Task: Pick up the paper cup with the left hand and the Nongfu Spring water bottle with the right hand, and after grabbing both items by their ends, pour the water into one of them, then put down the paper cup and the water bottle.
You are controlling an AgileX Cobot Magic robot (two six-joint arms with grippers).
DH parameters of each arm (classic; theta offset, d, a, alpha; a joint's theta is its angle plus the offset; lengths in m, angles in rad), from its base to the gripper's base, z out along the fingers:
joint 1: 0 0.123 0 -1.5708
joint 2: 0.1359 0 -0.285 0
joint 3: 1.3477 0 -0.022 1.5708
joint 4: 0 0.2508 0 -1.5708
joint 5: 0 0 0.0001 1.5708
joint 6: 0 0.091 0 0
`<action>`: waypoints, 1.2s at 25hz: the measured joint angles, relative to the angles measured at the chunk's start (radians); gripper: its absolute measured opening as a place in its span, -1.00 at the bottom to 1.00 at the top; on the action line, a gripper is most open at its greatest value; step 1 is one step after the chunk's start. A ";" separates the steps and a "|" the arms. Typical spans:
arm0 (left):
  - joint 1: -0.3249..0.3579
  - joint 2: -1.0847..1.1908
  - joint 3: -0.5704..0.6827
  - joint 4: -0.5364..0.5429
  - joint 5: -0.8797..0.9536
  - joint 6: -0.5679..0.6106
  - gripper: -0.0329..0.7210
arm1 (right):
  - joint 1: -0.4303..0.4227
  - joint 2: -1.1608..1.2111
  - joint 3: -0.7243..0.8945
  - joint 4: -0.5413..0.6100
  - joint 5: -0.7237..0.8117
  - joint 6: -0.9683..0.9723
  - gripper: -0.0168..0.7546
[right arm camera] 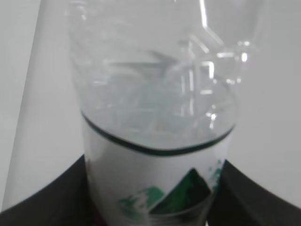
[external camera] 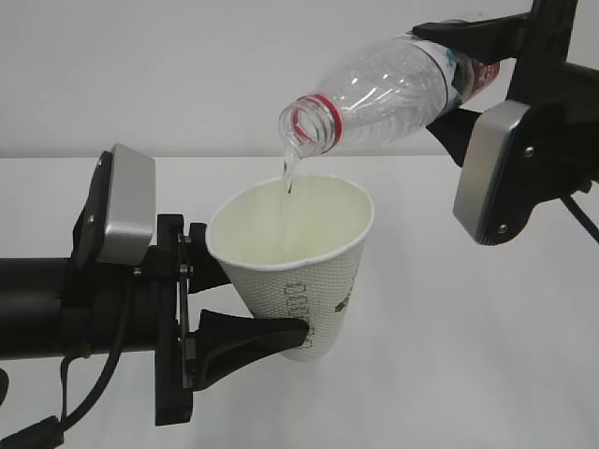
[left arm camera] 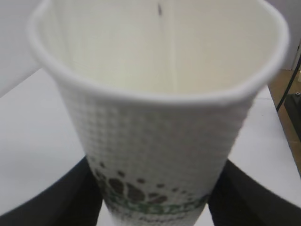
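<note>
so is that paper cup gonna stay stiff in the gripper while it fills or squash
Likely squashy: the paper cup has thin walls and its rim already looks out of round. The left gripper grips low on it, so added water probably makes it top-heavy. The dotted texture may limit slipping.

Bright, even light; wrist views soft, blurry.

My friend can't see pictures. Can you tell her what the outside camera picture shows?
A tipped plastic bottle pours a thin stream of water into a tilted paper cup. The left gripper holds the cup near its base, and the right gripper holds the bottle's labelled end, above a white table.
</note>
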 joint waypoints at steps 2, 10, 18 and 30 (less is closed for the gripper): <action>0.000 0.000 0.000 0.000 0.000 0.000 0.32 | 0.000 0.000 0.000 0.000 0.000 0.000 0.21; 0.000 0.000 0.000 0.000 0.000 0.000 0.32 | 0.000 0.000 0.000 0.000 0.000 0.000 0.21; 0.000 0.000 0.000 0.002 0.000 0.000 0.32 | 0.000 0.000 0.000 0.000 0.000 0.000 0.21; 0.000 0.000 0.000 0.003 0.000 0.000 0.32 | 0.000 0.000 0.000 0.000 0.000 -0.011 0.21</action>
